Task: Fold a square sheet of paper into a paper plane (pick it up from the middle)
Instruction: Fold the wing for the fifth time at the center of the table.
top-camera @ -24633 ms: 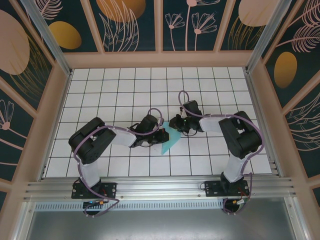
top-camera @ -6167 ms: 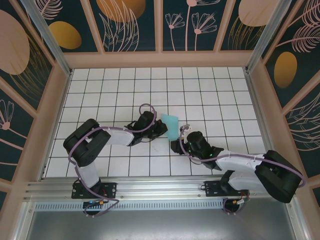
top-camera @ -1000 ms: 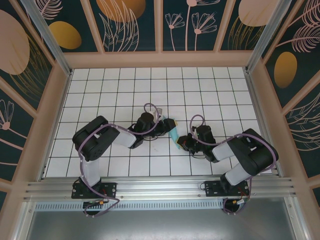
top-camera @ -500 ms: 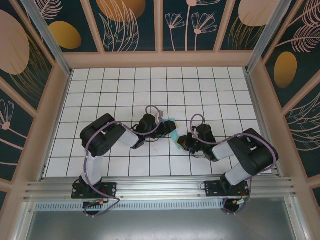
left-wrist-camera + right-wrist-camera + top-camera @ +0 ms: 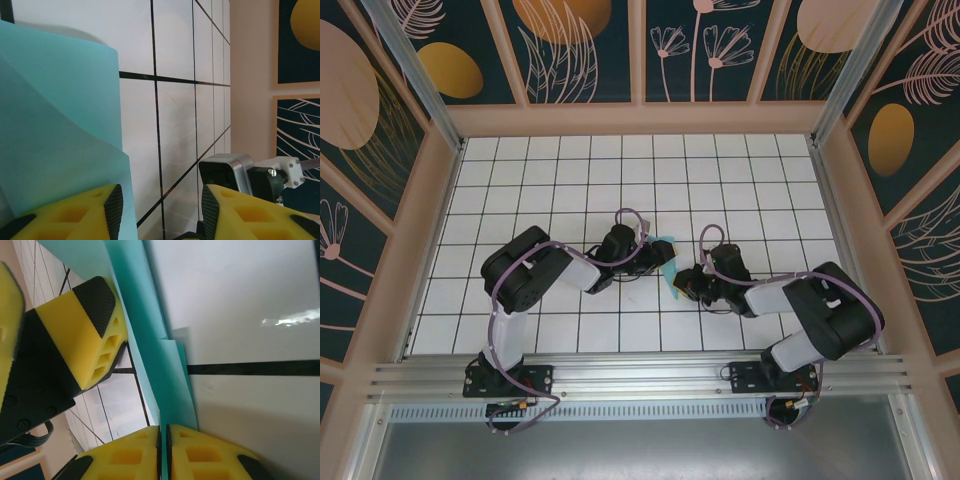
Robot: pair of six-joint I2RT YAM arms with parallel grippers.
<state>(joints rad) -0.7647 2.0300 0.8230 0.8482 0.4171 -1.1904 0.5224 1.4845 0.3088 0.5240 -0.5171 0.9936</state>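
Sheet of paper (image 5: 667, 262) mostly hidden overhead between 2 hands; right hand (image 5: 163, 432) pinches its edge, left hand (image 5: 160, 200) released alongside.

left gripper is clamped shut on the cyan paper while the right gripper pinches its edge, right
No, the left gripper is open, not shut: the left wrist view shows bare table between its jaws, with the cyan paper beside one of them. The right gripper does pinch the paper's edge.

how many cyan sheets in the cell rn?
1. The folded square sheet of paper is at the centre of the table: the right gripper pinches its edge, the left gripper is open beside it. Another could be hidden beneath them.
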